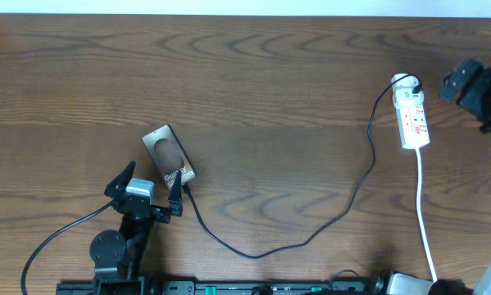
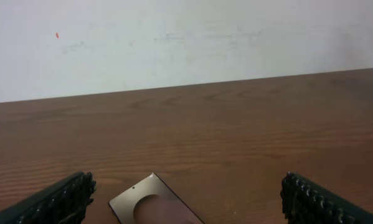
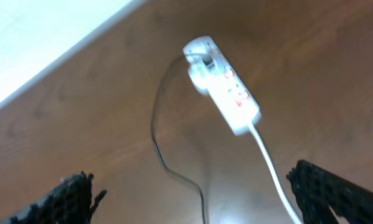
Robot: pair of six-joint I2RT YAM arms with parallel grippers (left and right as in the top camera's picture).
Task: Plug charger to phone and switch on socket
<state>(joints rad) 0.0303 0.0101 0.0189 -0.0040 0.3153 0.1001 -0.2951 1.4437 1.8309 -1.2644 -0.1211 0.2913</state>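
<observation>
Overhead: charger (image 1: 311, 238) meets phone (image 1: 170, 155); socket (image 1: 413, 119) switch pending.
Held wide: left jaws at phone's cabled end, empty; right jaws near socket, seemingly staged for its switch.

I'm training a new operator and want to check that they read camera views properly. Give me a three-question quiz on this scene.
1. True or false: the left gripper is shut on the phone.
2. The charger runs from the phone's end to: A) the socket; B) the left arm's base; C) off the table's far edge.
3. What colour is the socket's own cord?

Key: 1 false, its jaws are open and empty; 2 A; 3 white.
</observation>
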